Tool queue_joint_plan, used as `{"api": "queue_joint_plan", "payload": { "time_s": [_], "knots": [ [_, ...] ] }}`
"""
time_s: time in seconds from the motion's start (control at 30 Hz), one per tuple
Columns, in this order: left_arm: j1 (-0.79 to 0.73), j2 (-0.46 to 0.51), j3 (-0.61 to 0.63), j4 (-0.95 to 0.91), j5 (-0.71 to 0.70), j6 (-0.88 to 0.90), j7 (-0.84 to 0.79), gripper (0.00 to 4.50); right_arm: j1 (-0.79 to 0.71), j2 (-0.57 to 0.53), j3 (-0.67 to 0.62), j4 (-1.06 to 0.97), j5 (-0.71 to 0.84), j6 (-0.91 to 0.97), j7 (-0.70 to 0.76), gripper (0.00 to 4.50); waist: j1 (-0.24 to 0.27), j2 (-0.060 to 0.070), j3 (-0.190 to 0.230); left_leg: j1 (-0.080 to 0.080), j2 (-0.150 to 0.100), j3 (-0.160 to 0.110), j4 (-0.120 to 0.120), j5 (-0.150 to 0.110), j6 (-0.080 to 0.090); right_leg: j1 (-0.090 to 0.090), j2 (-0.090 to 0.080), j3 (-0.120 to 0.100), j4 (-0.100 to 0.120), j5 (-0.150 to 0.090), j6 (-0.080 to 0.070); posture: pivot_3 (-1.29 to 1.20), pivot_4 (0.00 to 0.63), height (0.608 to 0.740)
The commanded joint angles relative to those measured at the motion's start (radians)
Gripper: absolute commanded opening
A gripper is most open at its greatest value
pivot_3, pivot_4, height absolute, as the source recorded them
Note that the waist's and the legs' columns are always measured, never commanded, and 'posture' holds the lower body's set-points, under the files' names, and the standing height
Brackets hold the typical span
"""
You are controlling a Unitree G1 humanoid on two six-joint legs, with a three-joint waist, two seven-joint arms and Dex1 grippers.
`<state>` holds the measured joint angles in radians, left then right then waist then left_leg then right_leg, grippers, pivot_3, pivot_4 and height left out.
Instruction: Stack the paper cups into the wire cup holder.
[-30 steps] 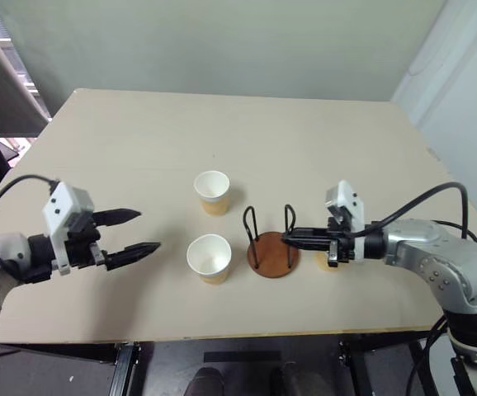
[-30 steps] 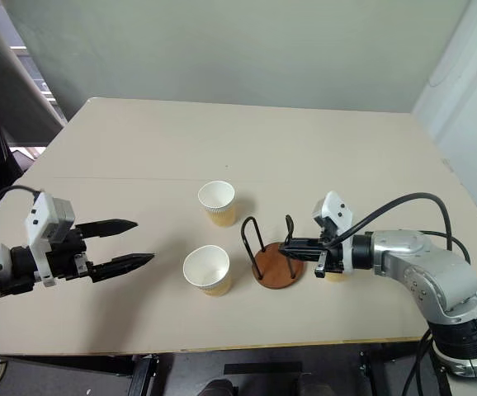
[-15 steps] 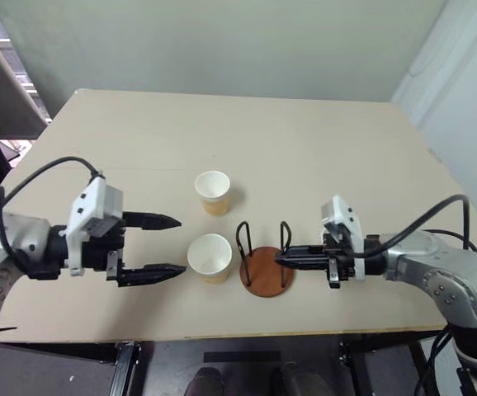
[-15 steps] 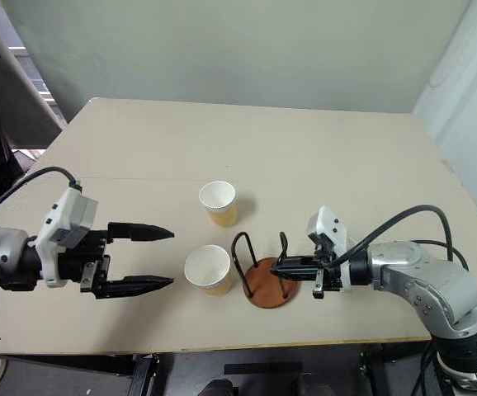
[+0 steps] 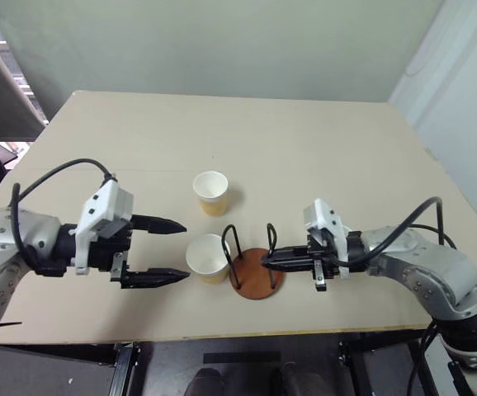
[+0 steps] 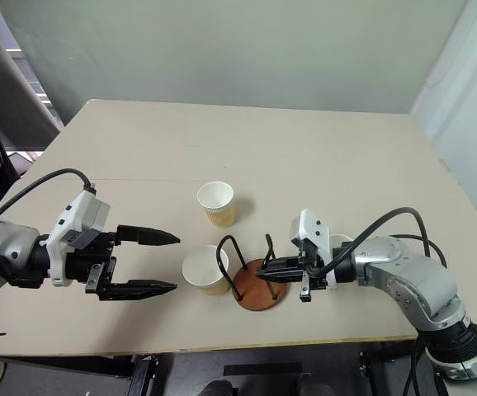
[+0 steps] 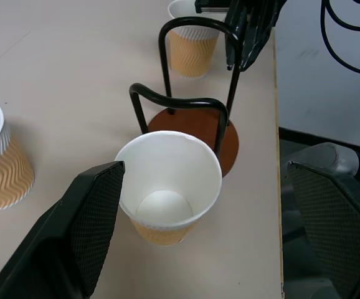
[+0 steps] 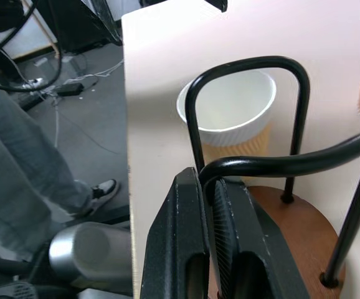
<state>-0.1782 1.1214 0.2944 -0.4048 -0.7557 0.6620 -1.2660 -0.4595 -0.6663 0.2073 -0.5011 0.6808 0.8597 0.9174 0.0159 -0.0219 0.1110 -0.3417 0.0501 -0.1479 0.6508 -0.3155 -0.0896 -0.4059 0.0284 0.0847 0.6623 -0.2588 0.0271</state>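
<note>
Nearest, on the table point(image 5: 321, 140), wire cup holder point(image 5: 252, 266), one loop pinched by the closed right gripper point(image 5: 265, 261). Touching its left side, one paper cup point(image 5: 206, 257), facing the wide-open, empty left gripper point(image 5: 172, 251). Beyond it, second cup point(image 5: 210, 192); behind the right gripper, third cup point(image 7: 193, 37).

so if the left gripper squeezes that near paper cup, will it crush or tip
Likely yes to both if handled roughly. The near paper cup is empty and thin-walled, so it probably dents under a firm pinch. It looks light and narrower at its foot, so a nudge from the open left gripper could tip it toward the wire cup holder.
</note>
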Motion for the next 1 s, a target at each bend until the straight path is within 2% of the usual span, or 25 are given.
{"api": "queue_joint_plan", "payload": {
  "time_s": [0.03,0.07,0.17,0.5,0.6,0.77,1.0],
  "knots": [
    [-0.014,0.015,0.014,-0.012,-0.009,-0.009,-0.018,4.50,0.011,-0.025,0.026,0.022,-0.053,-0.032,0.014,0.02,0.000,0.000,0.000,0.000,0.000,0.000,0.000,0.000,0.000,0.000,0.000,0.000,0.000,0.000,0.000,0.00,0.150,0.740],
    [-0.016,0.015,0.013,-0.013,-0.012,-0.008,-0.022,4.50,0.014,-0.029,0.028,0.026,-0.058,-0.039,0.022,0.02,0.000,0.000,0.000,0.000,0.000,0.000,0.000,0.000,0.000,0.000,0.000,0.000,0.000,0.000,0.000,0.00,0.150,0.740],
    [-0.024,0.014,0.006,-0.012,-0.009,-0.010,-0.029,4.50,0.020,-0.036,0.033,0.039,-0.070,-0.060,0.040,0.78,0.001,0.000,0.000,0.000,0.000,0.000,0.000,0.000,0.000,0.001,0.000,0.000,0.000,0.000,0.000,0.00,0.150,0.740],
    [-0.061,0.003,-0.036,0.013,0.011,-0.025,-0.033,4.50,0.019,-0.113,0.002,0.019,-0.090,-0.114,0.127,4.26,0.004,0.000,0.000,-0.003,0.000,0.000,0.000,0.000,0.000,-0.001,0.000,0.000,-0.001,0.000,0.000,0.00,0.150,0.740],
    [-0.075,0.002,-0.050,0.022,0.014,-0.032,-0.036,4.50,0.006,-0.157,-0.021,0.001,-0.090,-0.129,0.157,4.26,0.004,0.000,0.000,-0.003,0.000,0.000,0.000,0.000,0.000,-0.001,0.000,0.000,-0.001,0.000,0.000,0.00,0.150,0.740],
    [-0.105,-0.008,-0.084,0.047,0.029,-0.051,-0.049,4.50,-0.018,-0.294,-0.132,-0.047,-0.073,-0.148,0.225,4.26,0.006,0.000,0.000,-0.004,-0.001,0.000,0.000,0.000,-0.001,-0.002,-0.001,0.000,-0.001,0.000,0.000,0.00,0.150,0.740],
    [-0.133,-0.031,-0.121,0.056,0.037,-0.058,-0.054,4.50,0.053,-0.491,-0.250,-0.037,-0.137,-0.197,0.278,4.26,0.014,0.000,0.000,-0.005,-0.001,0.000,0.001,0.000,-0.001,-0.002,-0.001,0.000,-0.002,0.000,0.000,0.00,0.150,0.740]
  ]
}}
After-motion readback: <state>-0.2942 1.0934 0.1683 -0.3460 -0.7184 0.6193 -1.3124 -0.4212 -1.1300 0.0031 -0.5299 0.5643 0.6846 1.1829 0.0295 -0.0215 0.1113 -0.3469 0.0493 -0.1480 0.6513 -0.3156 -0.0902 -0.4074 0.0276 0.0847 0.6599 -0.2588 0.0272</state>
